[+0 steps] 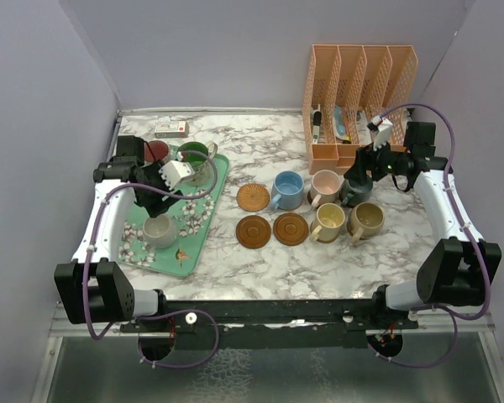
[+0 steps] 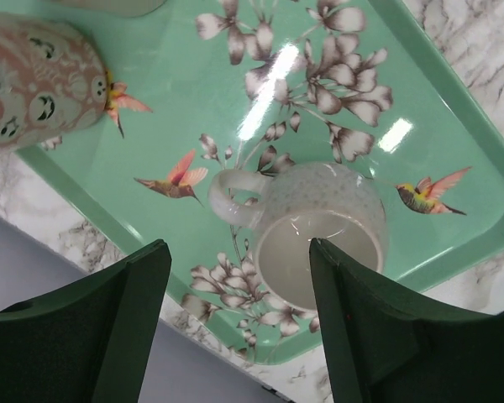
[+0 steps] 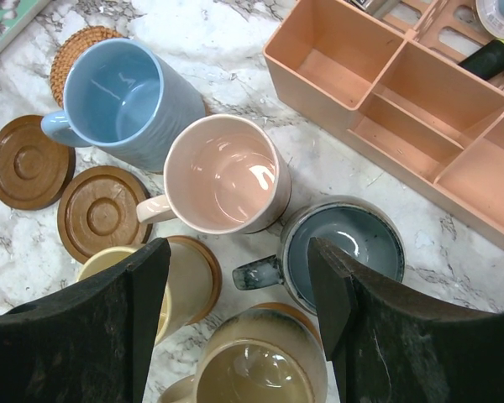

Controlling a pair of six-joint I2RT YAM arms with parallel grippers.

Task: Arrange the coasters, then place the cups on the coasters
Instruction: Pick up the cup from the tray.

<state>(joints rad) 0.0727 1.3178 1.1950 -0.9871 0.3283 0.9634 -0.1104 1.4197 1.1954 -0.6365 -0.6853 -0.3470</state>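
Cream cup [image 2: 319, 231] — left pincer [image 2: 237, 273] hovers above; jaws apart.

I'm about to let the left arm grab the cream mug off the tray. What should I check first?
1. Left gripper open: ok.
2. Cream mug upright on the tray: ok.
3. Mug centred in the gap: not ok, its body sits toward one finger.
4. Gripper low enough to close on the mug: not ok, still above it.
5. Free coasters to receive it: ok, three lie bare.
6. Right gripper out of the way: ok, open over the dark mug, far from the tray.
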